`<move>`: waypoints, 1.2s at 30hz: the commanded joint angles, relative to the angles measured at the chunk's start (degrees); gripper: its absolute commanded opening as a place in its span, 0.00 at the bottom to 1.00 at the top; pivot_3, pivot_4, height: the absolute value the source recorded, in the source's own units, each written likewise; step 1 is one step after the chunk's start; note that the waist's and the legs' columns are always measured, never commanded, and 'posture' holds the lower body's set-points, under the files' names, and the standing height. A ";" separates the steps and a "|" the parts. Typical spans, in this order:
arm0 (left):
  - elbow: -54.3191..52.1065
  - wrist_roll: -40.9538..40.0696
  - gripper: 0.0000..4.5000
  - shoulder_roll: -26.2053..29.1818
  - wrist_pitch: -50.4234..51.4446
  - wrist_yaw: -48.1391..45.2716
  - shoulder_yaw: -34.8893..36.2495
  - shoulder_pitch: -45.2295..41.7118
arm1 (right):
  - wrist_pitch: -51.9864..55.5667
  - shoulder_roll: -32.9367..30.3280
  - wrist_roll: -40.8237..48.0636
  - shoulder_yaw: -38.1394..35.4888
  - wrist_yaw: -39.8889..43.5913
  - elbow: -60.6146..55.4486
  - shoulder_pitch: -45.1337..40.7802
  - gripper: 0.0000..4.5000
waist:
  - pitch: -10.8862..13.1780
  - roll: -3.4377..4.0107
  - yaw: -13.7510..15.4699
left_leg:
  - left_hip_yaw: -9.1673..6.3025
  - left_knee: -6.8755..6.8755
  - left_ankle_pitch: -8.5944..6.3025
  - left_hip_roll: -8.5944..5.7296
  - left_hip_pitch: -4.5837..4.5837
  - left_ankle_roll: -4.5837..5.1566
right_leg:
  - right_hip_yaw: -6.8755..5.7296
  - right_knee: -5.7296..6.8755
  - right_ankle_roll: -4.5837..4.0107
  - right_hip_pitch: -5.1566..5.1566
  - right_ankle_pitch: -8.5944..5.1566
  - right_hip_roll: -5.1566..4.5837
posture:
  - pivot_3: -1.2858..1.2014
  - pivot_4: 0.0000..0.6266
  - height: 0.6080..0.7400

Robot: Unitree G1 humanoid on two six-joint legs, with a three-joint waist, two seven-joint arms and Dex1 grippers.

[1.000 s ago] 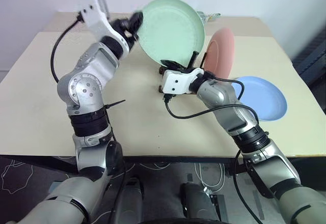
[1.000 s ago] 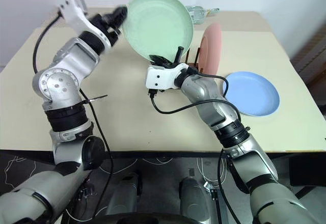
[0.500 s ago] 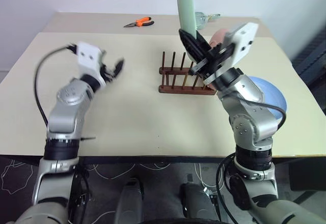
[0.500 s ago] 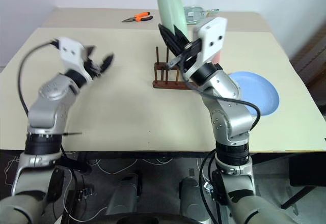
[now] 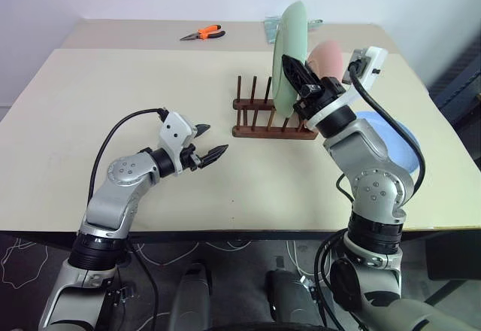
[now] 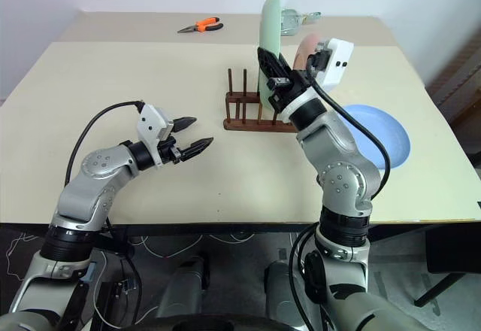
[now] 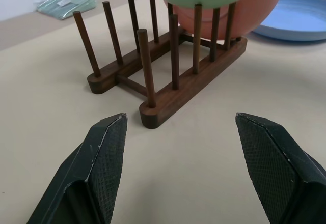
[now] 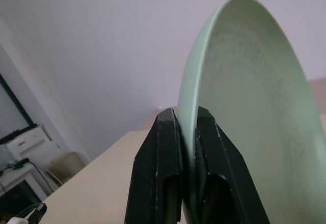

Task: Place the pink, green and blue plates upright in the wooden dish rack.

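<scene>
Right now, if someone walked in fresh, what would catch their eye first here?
Probably the green plate, held on edge over the wooden dish rack by the right gripper, which pinches its rim. Next, the pink plate standing in the rack just behind it, and the blue plate lying flat on the table to the right.

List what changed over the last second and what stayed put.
The left gripper let go of the pale mint green plate and dropped low over the table, open. The right gripper kept its grip and turned the plate edge-on above the dark wooden rack. The salmon pink plate and light blue plate stayed.
</scene>
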 commanded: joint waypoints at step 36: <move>0.73 3.58 0.78 -2.37 -2.26 -3.05 -3.50 -1.47 | -0.03 -27.60 -5.76 -6.65 9.21 -0.86 -2.97 0.97 | 0.09 0.13 0.18 | 0.03 0.01 -0.03 -0.01 -0.09 0.06 | 0.04 -0.06 -0.01 -0.09 -0.02 0.00 | 0.52 0.24 1.00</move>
